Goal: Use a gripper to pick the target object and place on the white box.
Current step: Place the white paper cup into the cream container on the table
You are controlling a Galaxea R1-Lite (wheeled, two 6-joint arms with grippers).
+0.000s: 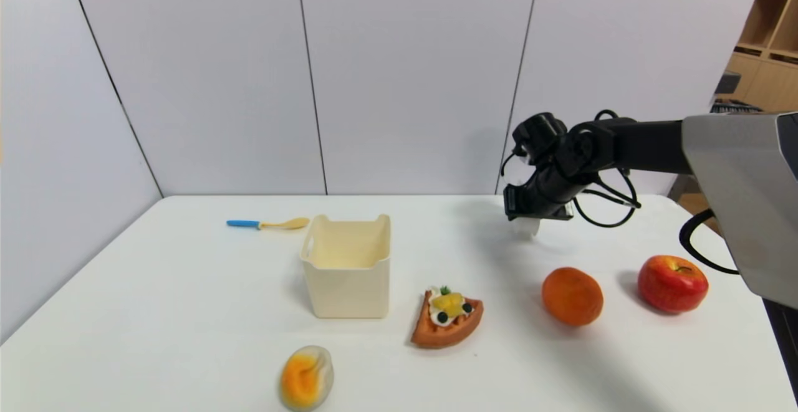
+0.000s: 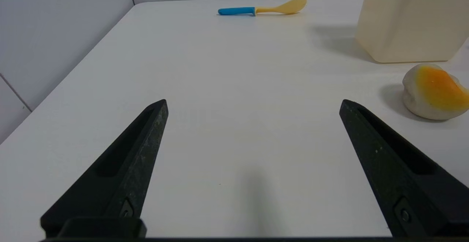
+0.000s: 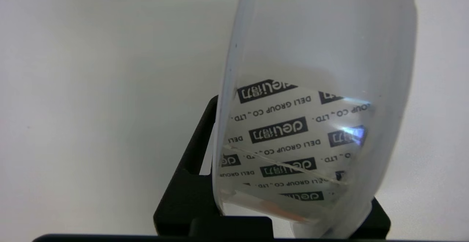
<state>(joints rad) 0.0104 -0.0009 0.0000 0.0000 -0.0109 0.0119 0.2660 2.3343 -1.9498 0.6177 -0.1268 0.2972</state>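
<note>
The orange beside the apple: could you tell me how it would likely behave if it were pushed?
The orange looks round and rests free on the flat table, so a push would probably roll it. Its curved sides might slip from narrow fingers.

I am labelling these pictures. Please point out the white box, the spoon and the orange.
white box (image 1: 348,287): head view, on its front wall.
spoon (image 1: 288,223): head view, on its yellow bowl.
orange (image 1: 572,296): head view, on the middle of its peel.
</note>
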